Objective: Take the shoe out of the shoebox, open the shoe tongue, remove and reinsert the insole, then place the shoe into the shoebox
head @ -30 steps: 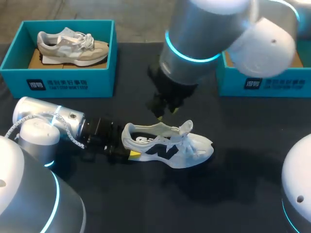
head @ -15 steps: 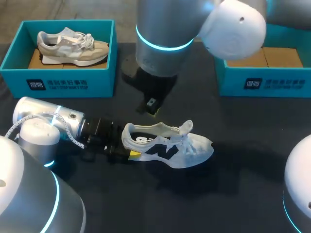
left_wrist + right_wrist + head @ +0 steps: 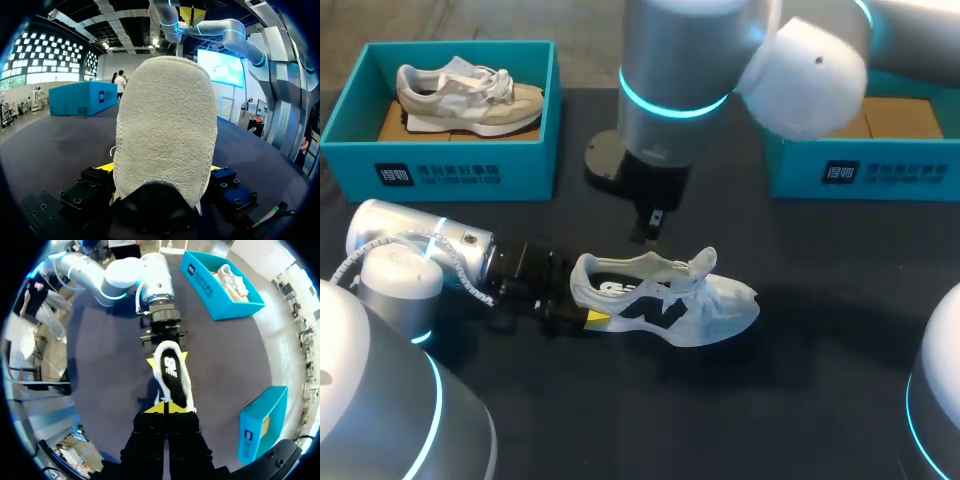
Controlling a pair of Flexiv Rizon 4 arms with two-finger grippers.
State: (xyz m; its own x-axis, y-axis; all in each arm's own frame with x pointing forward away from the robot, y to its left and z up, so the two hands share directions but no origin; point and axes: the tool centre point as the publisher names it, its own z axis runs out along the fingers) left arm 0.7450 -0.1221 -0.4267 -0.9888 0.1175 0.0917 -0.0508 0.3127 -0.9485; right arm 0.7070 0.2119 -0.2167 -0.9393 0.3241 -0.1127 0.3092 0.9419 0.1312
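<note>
Left fingers (image 3: 595, 318) are clamping the white-and-black sneaker (image 3: 665, 300) by its heel from 9 o'clock while right fingers (image 3: 156, 408), pressed together empty, are hovering at its 12 o'clock.

Colour log, all views.

- Table (image 3: 820, 380): plain black, no pattern.
- Shoe (image 3: 665, 305): white to pale grey upper, white laces, dark navy-black mark on the side. Heel fabric is off-white with a towelling texture in the left wrist view.
- Insole (image 3: 171, 368): black with a white logo.
- Left shoebox (image 3: 440, 165): teal, with a dark label patch, white print and a brown cardboard floor.
- Second shoe (image 3: 470, 98): cream and beige panels, white laces.
- Right shoebox (image 3: 865, 170): same teal, same label, brown cardboard inside.
- Left arm (image 3: 415, 245) and right arm (image 3: 675, 60): silver-grey, glowing cyan rings, white joint caps.
- Left gripper (image 3: 588, 312) and right gripper (image 3: 164, 408): black bodies, bright yellow tips.
</note>
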